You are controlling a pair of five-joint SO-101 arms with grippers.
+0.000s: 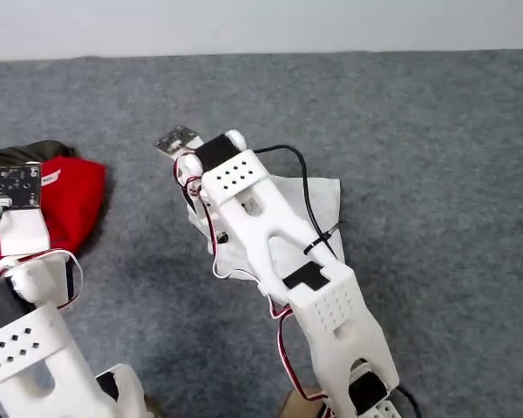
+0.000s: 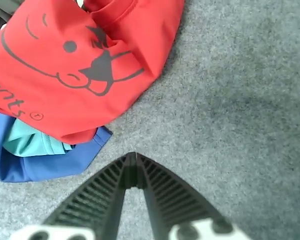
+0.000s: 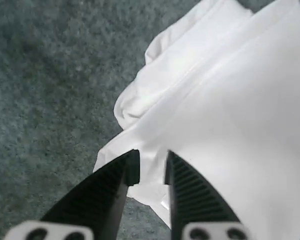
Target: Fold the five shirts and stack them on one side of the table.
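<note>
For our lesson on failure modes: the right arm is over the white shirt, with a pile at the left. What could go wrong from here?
1. The right gripper sits at the white shirt's crumpled edge; it may pinch several layers and drag a bunch.
2. The red shirt lies skewed over the blue shirt; adding more could topple them.

On the red shirt (image 2: 80, 75) by my left pincer (image 2: 135, 159): dark cartoon face, cut-off lettering, small circled mark beside it.
</note>
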